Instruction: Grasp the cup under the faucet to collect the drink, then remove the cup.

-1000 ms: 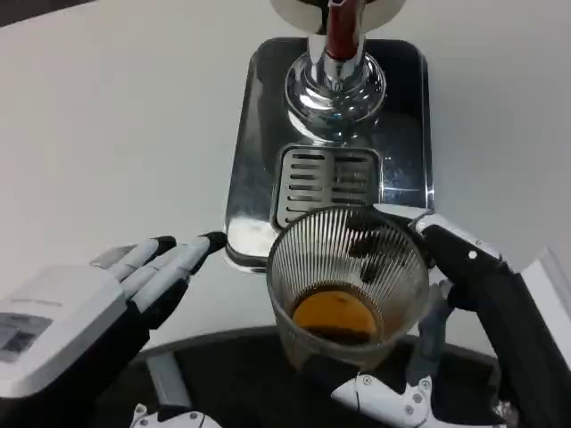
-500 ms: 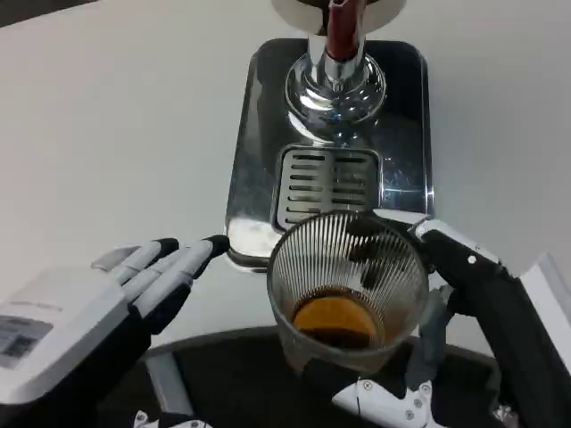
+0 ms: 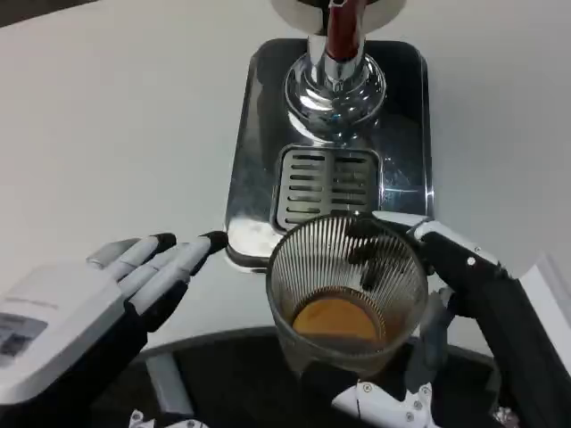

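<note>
A ribbed clear cup (image 3: 346,290) is located in the lower centre of the frame, just in front of the near edge of the drip tray (image 3: 259,143). The cup is upright and holds a shallow layer of orange-brown drink (image 3: 336,318) at its bottom. The cup is gripped by the right hand (image 3: 459,294), seen at the lower right: black and white fingers (image 3: 446,250) are wrapped against the right side of the cup's wall, and further parts of the hand are seen below the cup at the frame's bottom edge.

The left hand (image 3: 125,285) is seen at the lower left, resting above the white table (image 3: 107,116) with fingers extended and slightly apart; nothing is held in it. Its dark fingertips (image 3: 212,241) appear close to the tray's near left corner in the frame, and their height above it and any contact cannot be determined.

The polished metal tray occupies the upper centre, with a slotted grille (image 3: 326,183) in its near half. The chrome faucet base (image 3: 335,89) with a red column (image 3: 343,31) stands in the far half of the tray.
</note>
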Robot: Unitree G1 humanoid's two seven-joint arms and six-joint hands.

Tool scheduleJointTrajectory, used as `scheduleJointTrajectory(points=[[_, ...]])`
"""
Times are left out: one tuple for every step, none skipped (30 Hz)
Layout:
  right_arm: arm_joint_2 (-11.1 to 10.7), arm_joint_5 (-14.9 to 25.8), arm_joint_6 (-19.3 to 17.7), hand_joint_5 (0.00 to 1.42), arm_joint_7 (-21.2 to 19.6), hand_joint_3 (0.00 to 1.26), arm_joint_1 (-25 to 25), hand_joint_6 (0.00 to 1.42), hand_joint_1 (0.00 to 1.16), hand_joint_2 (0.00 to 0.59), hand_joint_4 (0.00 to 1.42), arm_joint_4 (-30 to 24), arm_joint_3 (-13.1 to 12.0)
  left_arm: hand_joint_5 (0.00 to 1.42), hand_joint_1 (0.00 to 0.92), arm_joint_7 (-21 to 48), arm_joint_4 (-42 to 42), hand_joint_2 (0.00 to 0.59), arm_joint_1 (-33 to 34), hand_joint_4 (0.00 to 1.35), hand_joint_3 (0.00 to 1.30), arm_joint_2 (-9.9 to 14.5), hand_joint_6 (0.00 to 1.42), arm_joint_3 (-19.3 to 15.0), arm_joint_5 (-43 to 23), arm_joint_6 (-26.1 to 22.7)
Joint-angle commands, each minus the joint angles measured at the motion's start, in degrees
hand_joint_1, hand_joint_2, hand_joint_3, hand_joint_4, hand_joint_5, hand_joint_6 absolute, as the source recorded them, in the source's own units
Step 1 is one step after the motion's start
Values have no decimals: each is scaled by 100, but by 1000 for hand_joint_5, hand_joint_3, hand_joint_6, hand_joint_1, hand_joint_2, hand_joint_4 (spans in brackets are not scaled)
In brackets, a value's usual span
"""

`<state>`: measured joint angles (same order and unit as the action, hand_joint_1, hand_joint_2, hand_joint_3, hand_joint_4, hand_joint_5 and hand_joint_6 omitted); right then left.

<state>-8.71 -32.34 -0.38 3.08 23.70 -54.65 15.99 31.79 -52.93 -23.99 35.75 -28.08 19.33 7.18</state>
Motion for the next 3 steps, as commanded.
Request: scheduleJointTrajectory(points=[[27, 11, -282, 990, 5, 733, 26, 1167, 810, 240, 831, -221, 54, 0, 0, 81, 0, 89, -114, 0, 0, -18, 13, -35, -52, 79], [27, 8, -284, 991, 3, 742, 26, 1167, 810, 240, 831, -219, 56, 0, 0, 82, 9, 89, -119, 0, 0, -16, 12, -34, -52, 80], [27, 6, -285, 991, 2, 745, 26, 1166, 810, 240, 831, -217, 57, 0, 0, 83, 16, 89, -121, 0, 0, -13, 12, -34, -52, 80]])
